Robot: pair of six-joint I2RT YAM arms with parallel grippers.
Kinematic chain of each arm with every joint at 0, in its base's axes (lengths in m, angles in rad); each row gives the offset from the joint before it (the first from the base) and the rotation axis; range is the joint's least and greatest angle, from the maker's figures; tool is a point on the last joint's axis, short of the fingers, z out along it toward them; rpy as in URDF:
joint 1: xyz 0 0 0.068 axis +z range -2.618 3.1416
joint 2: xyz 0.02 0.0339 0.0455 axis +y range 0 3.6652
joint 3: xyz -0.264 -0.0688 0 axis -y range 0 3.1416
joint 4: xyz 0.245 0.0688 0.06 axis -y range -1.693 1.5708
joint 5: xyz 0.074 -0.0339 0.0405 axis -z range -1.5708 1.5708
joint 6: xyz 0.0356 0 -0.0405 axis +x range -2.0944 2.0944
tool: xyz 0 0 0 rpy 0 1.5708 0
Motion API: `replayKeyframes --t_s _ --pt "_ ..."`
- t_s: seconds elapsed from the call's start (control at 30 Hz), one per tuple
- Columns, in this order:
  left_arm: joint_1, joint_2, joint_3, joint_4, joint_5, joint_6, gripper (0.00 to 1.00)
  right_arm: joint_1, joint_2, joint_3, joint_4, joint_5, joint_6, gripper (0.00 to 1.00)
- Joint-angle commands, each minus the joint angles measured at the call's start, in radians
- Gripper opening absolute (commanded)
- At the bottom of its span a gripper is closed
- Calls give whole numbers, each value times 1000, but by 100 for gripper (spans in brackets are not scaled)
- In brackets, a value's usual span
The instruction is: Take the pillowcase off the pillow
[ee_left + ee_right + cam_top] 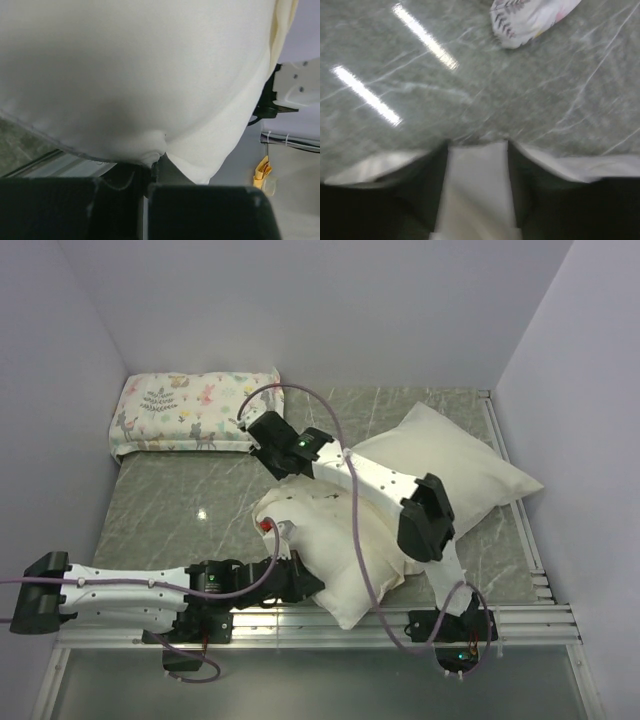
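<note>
Left arm (120, 592), right arm (385, 480); one pillowcase (335, 545), one pillow (465, 465), one printed pillow (190, 410).

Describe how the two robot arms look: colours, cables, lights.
The left arm and the right arm look alike: white links between bulky black joints. A thin purple cable loops loosely along each. Small green lights glow on some joints.

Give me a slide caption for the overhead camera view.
Left gripper pinches the white pillow at its near edge, the cream pillowcase half off beyond.
</note>
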Motion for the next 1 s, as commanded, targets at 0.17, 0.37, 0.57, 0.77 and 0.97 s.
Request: replayKeyframes --t_s 0.17,0.37,0.57,0.77,0.97 --pt "-101 51 204 -141 -143 -6 1 -108 2 -17 -22 -5 74 4" --pt "-126 34 238 -187 -200 -21 0 -228 -31 -79 -17 -72 117 0" --pt "-127 20 175 -153 -186 -44 0 -223 -154 -148 62 -358 91 63" --pt "-127 -24 97 -99 -175 -70 1 -194 -134 -41 -81 -505 -18 76" --pt "-127 -83 49 -105 -178 -84 0 -158 -183 -123 -117 -504 -67 80"
